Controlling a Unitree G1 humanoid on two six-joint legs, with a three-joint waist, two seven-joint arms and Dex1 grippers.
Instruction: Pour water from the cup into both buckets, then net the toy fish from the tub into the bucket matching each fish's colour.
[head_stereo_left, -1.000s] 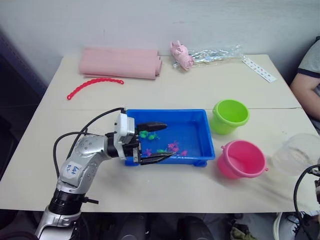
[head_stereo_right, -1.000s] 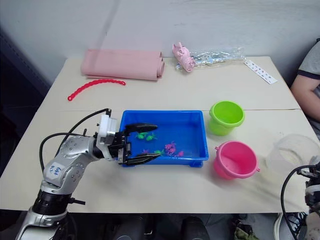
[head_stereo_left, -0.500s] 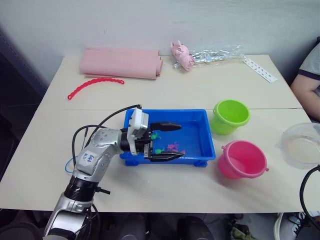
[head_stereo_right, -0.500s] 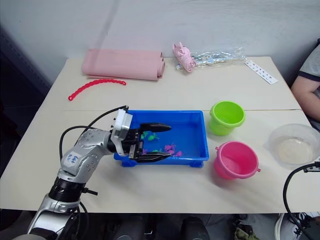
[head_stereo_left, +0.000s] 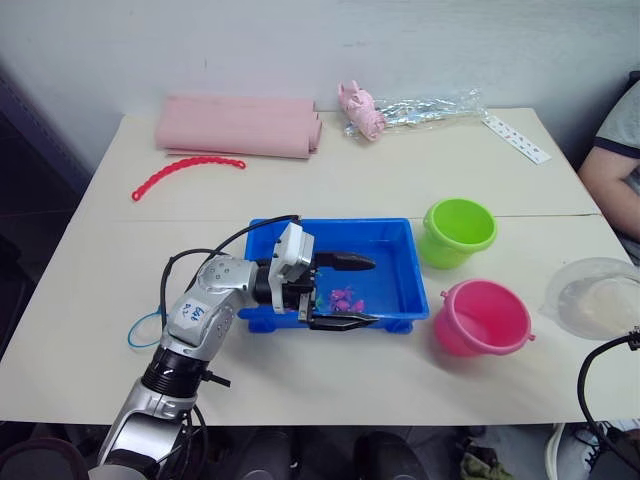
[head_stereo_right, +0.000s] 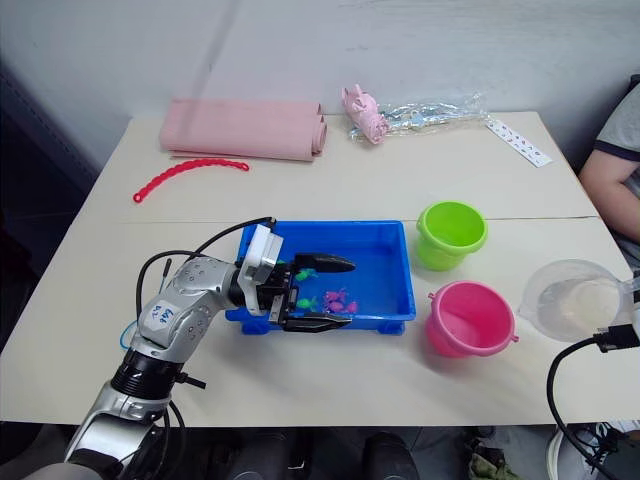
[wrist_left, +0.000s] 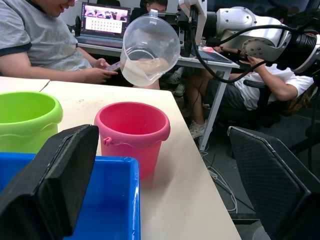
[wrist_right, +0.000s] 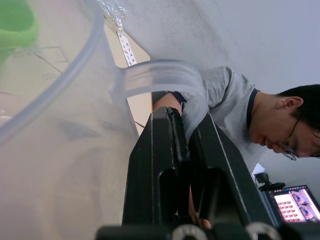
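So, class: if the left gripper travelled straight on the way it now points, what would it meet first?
Probably the pink bucket: the open left gripper points across the blue tub towards it, though it might clip the tub's far wall first.

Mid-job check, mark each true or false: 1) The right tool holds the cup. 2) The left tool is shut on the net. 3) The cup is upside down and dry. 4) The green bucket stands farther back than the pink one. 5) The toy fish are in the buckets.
1) True: the right tool is shut on the handle of the cup.
2) False: the left tool is open over the tub, gripping nothing.
3) False: it is tilted and holds water.
4) True: the green bucket is behind the pink bucket.
5) False: the toy fish lie in the tub.
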